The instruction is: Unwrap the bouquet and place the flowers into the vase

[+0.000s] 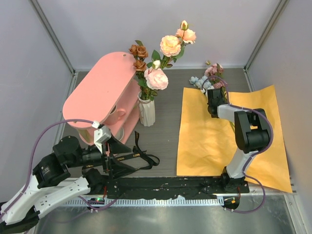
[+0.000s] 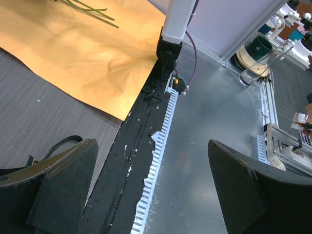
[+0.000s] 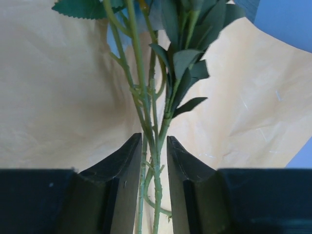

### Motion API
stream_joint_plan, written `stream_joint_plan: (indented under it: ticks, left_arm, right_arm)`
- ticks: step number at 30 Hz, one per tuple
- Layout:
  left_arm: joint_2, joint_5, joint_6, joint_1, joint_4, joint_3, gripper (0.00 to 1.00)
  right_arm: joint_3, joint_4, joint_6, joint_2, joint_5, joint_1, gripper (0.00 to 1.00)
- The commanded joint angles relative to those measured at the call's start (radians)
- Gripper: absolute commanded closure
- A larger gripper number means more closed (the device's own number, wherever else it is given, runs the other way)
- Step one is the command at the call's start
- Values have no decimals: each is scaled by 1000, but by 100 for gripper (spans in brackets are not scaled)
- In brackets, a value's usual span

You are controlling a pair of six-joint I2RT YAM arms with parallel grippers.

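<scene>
Right claw (image 3: pixel 154 146) closely flanks flowers (image 3: pixel 185 61) at far edge of paper (image 3: pixel 58 97).

One vase (image 1: pixel 147 113), one pink shelf (image 1: pixel 100 87), one orange paper sheet (image 1: pixel 204 141), one black ribbon (image 1: pixel 139 158).

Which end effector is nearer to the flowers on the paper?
Right. The right end effector straddles the stems of those flowers; the left end effector is far off, beyond the vase.
</scene>
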Motion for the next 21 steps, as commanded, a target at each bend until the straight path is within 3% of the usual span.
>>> stream_joint_plan:
  ticks: [1, 7, 14, 21]
  left_arm:
    - [9, 14, 8, -1, 41, 29, 0]
    - [17, 12, -4, -1, 47, 31, 0]
    - [35, 15, -9, -1, 58, 32, 0]
    - [69, 17, -12, -1, 76, 49, 0]
  right_arm:
    - [37, 25, -7, 47, -20, -9, 68]
    - [45, 25, -8, 78, -31, -9, 72]
    - [60, 11, -4, 18, -11, -7, 90]
    - [94, -129, 62, -239, 14, 17, 99]
